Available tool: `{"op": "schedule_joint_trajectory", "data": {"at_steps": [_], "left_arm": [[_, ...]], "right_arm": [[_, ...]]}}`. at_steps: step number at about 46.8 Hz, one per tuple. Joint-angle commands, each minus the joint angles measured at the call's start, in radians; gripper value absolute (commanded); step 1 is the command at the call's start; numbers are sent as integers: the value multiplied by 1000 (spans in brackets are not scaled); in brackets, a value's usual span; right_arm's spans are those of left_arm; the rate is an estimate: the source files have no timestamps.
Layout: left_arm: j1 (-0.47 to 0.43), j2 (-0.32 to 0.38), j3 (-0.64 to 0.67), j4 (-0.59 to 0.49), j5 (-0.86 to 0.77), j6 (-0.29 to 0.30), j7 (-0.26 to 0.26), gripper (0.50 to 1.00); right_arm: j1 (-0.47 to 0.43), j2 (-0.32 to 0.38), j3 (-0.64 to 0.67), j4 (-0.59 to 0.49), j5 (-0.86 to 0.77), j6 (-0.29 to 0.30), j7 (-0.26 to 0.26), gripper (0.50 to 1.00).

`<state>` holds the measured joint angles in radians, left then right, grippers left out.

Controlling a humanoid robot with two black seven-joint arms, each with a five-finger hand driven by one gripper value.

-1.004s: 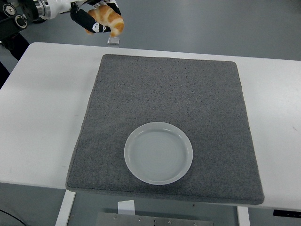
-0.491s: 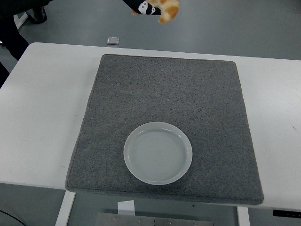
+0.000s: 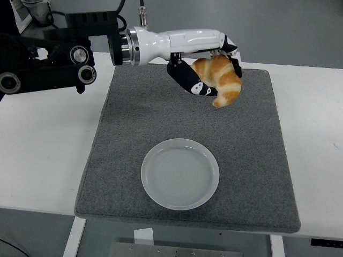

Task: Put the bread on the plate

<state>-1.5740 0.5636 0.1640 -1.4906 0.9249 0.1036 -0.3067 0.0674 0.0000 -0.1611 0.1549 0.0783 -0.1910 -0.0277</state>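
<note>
Above mat (image 3: 161, 118), left hand (image 3: 206, 67) grips bread (image 3: 222, 80); plate (image 3: 180, 173) bare.

I count 1 croissant (image 3: 222, 80) above the grey mat (image 3: 134, 123) and 1 plate (image 3: 180, 173) on that mat. I see 1 robot hand (image 3: 206, 67) over the mat too.

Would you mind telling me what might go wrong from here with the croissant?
The left hand holds the croissant above the far part of the grey mat, well short of the plate; an early release would likely drop it on the mat. One end hangs below the fingers, so it might slip. The plate is small, so it could overhang the rim.
</note>
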Motion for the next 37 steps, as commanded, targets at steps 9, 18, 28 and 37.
{"op": "schedule_joint_trajectory", "data": {"at_steps": [9,18,28,37], "left_arm": [[221,-5,-4,16,256,59,-2,500],[327,-40,-8,23,315,64,-3,500],[370,-59,-8,20,348,62,-5,500],[402,-59,-4,27,354,64,-14,500]], "right_arm": [[0,0,2,0,0,1,0,952],[0,0,2,0,0,1,0,952],[0,0,0,0,0,-1,0,952],[0,0,0,0,0,-1,0,952]]}}
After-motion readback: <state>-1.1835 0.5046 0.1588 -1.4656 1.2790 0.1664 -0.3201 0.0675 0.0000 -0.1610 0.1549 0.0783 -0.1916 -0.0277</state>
